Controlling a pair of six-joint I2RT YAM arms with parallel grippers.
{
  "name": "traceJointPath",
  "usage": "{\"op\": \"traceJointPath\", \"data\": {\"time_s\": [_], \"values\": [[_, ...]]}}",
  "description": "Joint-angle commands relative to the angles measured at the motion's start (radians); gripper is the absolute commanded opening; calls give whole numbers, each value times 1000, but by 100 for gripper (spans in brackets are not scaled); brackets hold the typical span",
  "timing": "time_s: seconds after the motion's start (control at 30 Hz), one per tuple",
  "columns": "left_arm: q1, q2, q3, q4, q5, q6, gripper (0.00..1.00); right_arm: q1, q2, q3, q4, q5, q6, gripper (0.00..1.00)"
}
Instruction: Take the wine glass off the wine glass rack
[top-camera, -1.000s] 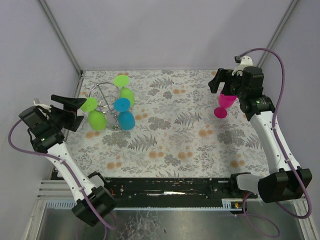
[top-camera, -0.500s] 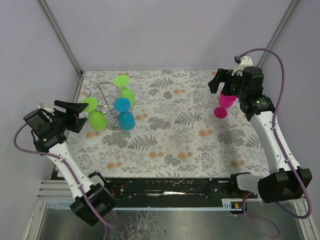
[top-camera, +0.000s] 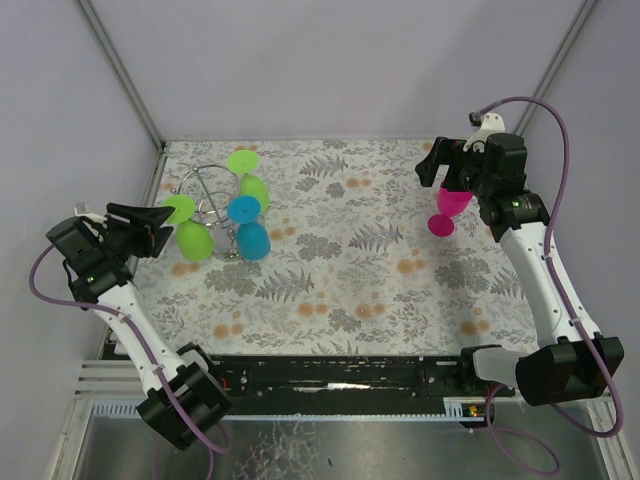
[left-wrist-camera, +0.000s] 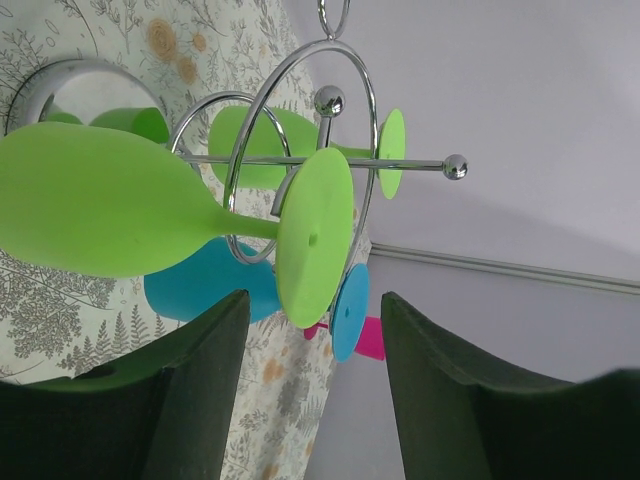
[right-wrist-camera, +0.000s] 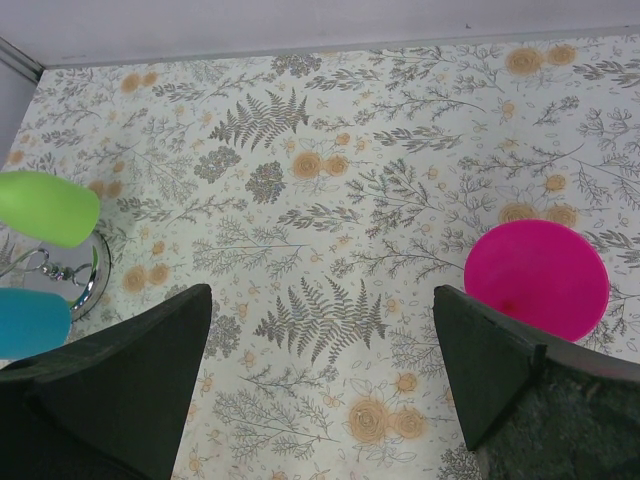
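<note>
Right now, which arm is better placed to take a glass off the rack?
Left. The half-open left gripper faces the nearest green wine glass hanging on the wine glass rack; the right gripper is far off, by the pink glass.

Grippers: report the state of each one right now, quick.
Left gripper: half open and closing, holding nothing, facing the green glass on the rack.
Right gripper: open, holding nothing; the pink glass sits free of its fingers.

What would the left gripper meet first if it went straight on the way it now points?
Most likely the left gripper would meet the round foot of the nearest green wine glass, hanging on the wine glass rack; depth is uncertain.
</note>
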Motion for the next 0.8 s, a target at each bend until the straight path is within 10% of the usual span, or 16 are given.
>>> {"op": "traceJointPath", "data": {"time_s": [0.0,0.77], "values": [[8,8,-2,74,27,-13,52,9,-20,5,45,-24,8,99],[9,44,-14,121,37,-28,31,9,-19,20,45,-30,8,99]]}}
